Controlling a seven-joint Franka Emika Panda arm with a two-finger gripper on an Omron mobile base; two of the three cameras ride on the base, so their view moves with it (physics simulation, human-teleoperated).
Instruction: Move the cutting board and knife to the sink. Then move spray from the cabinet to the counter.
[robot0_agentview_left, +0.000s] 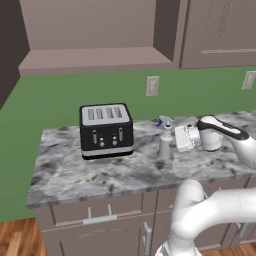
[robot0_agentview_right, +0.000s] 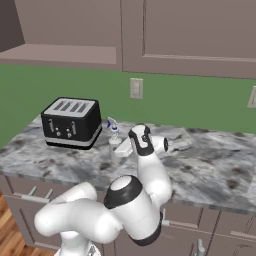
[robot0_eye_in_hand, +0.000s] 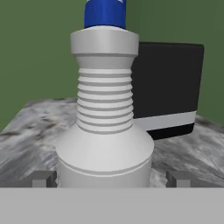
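Kitchen scene here: green wall, taupe cabinets, and the marbled grey-and-white counter (robot0_agentview_left: 115, 172) stretching out under me. Closest thing is my gripper (robot0_eye_in_hand: 112, 178), and my two finger tips (robot0_eye_in_hand: 41, 178) are spread wide, one on each side of the spray (robot0_eye_in_hand: 106, 122) with a visible gap to the bottle, so I'm released, not squeezing anything. The spray stands upright on the counter right between my fingers, pale ribbed neck with the blue trigger nozzle on top. From the left base view you can see it sitting a bit right of the middle of the counter, right at my hand's front end. Just past it, to its left, is the black toaster (robot0_agentview_left: 106, 130), four slots, silver trim, also on the counter. Behind all that there's a wall outlet (robot0_agentview_left: 152, 85) on the green wall, and up top the cabinet (robot0_agentview_left: 95, 57) with its doorless shelf recess.
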